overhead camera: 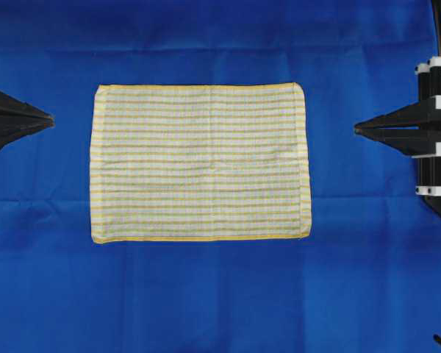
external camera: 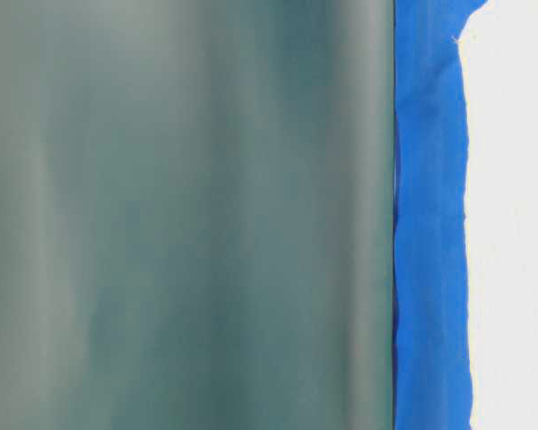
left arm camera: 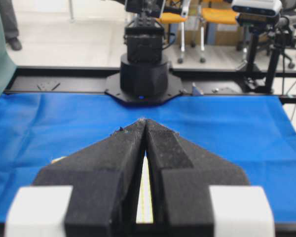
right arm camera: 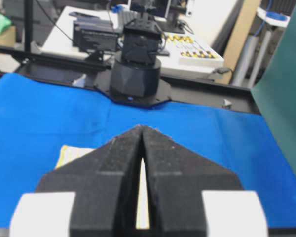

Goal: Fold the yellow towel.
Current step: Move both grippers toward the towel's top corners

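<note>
- No brand, label or writing could be read anywhere; some yellow-and-dark patterned items on a white table behind the far arm in my right wrist view were too blurred to make out.
- The yellow towel (overhead camera: 200, 162) lay spread flat and unfolded at the middle of the overhead view, on the blue cloth (overhead camera: 206, 294), its yellow hems showing along the 12 and 6 o'clock edges.
- My left gripper (overhead camera: 50, 118) sat at 9 o'clock of the towel, well apart from it, its fingers pressed together to a point and holding nothing.
- My right gripper (overhead camera: 357, 129) sat at 3 o'clock, also apart from the towel, pinched closed and empty.
- Both arms were cut off by the frame edges in the overhead view.
- In the left wrist view a thin strip of towel (left arm camera: 145, 197) showed through the slit between my closed fingers (left arm camera: 113, 158), and a corner of it to the left of them.
- In the right wrist view a corner of the towel (right arm camera: 71, 154) peeked out at 9 o'clock of my fingers (right arm camera: 177, 168).
- The table-level view was mostly blocked by a blurred grey-green sheet (external camera: 188, 215); only a band of blue cloth and a large white area beyond it showed at 3 o'clock.
</note>
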You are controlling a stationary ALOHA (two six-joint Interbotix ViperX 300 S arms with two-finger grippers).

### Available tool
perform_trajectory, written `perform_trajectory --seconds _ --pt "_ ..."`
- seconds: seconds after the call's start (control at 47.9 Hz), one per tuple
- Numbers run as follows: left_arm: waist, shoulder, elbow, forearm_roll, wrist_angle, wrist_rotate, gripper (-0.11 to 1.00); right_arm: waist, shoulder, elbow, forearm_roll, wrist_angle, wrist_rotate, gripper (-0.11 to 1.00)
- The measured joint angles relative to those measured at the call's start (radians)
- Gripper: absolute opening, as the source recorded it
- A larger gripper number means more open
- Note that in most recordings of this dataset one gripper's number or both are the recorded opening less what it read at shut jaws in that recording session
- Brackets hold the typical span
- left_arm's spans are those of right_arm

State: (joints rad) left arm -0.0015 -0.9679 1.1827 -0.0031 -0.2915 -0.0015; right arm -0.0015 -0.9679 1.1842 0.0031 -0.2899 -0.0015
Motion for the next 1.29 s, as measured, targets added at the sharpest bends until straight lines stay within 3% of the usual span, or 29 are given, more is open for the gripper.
perform_trajectory --seconds 0.313,0.564,0.606,0.71,0.793,0.919,1.044,1.295 --pt "0.005 0.015 0.000 -0.028 0.011 0.040 0.00 -0.015 0.006 0.000 0.006 0.054 0.008 0.00" --pt "0.098 0.089 0.002 -0.032 0.012 0.046 0.01 -0.153 0.072 0.000 0.084 0.089 0.018 0.00" --pt "0.117 0.107 0.002 -0.032 0.012 0.046 0.03 -0.179 0.091 0.000 0.095 0.092 0.018 0.00" --pt "0.169 0.161 0.003 -0.034 0.012 0.044 0.26 -0.238 0.138 0.000 0.124 0.097 0.018 0.01" --pt "0.204 0.209 0.003 -0.034 0.011 0.043 0.52 -0.288 0.193 0.000 0.152 0.100 0.020 0.13" --pt "0.253 0.285 0.005 -0.034 0.000 0.043 0.84 -0.350 0.288 -0.002 0.178 0.101 0.020 0.48" --pt "0.316 0.394 0.018 -0.034 -0.040 0.041 0.81 -0.397 0.416 -0.020 0.184 0.100 0.020 0.80" --pt "0.414 0.649 0.032 -0.035 -0.146 0.041 0.80 -0.472 0.669 -0.077 0.192 0.095 0.020 0.73"
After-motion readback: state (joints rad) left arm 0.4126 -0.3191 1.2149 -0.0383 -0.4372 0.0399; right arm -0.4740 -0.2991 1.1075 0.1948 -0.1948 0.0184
